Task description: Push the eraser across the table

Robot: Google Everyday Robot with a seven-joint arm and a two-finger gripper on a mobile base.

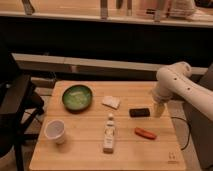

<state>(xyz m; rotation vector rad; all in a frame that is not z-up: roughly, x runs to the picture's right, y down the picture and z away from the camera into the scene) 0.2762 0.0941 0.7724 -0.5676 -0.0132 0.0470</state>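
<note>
Eraser (139, 112) was judged light, stiff, low-profile; its right end is best pushed. Gripper (159, 109) was positioned just beside it, open or closed couldn't be told.

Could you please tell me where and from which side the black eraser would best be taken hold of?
Probably across its two long edges at the middle, coming straight down from above: the eraser lies flat on the table with its long axis running left to right in the view, so the short span is front to back. The gripper hangs beside its right end.
</note>
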